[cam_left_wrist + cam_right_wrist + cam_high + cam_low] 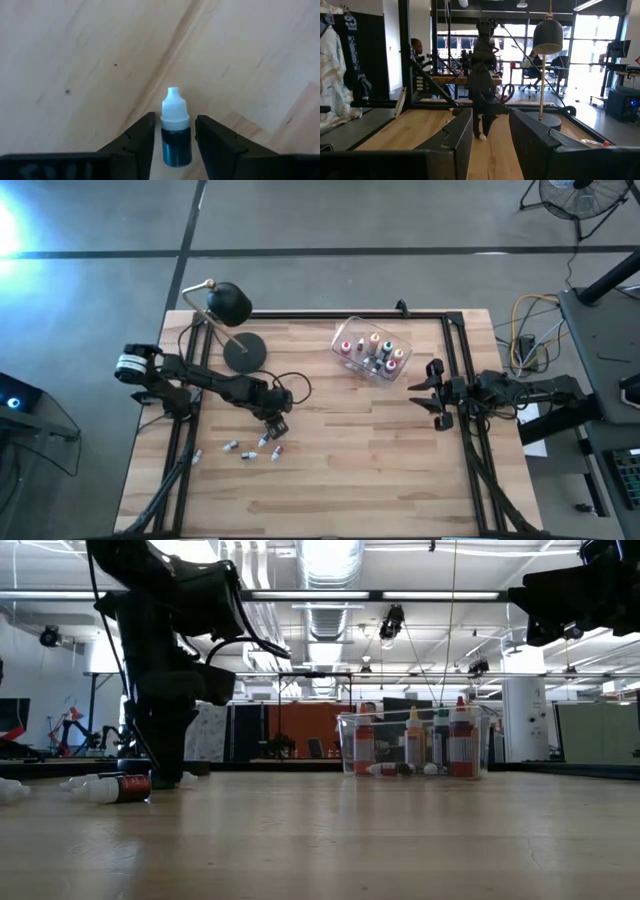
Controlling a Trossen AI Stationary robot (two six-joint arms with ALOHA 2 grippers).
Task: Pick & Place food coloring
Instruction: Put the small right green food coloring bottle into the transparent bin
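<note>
- Though the left arm hides much of what lies under it, its wrist view shows the left gripper with its fingers set either side of a dark-bodied, white-capped dropper bottle; the body sits loose between them, so it is not clamped, and I cannot tell whether it is lifted off the wood.
- From above, that gripper sits left of the table's middle, toward the near edge.
- Just nearer that edge lie the loose bottles; I count about four or five, too small to tell apart surely.
- From table height one red-bodied bottle lies on its side; whitish ones beside it are cut off by the frame's edge.
- The clear plastic tub stands near the far edge, right of centre, holding about six upright bottles; their colours blur together.
- The black desk lamp stands at the far left corner.
- The right gripper waits at the right edge, fingers apart, nothing between them.
- Bare wood spreads across the table's middle and near right corner.
</note>
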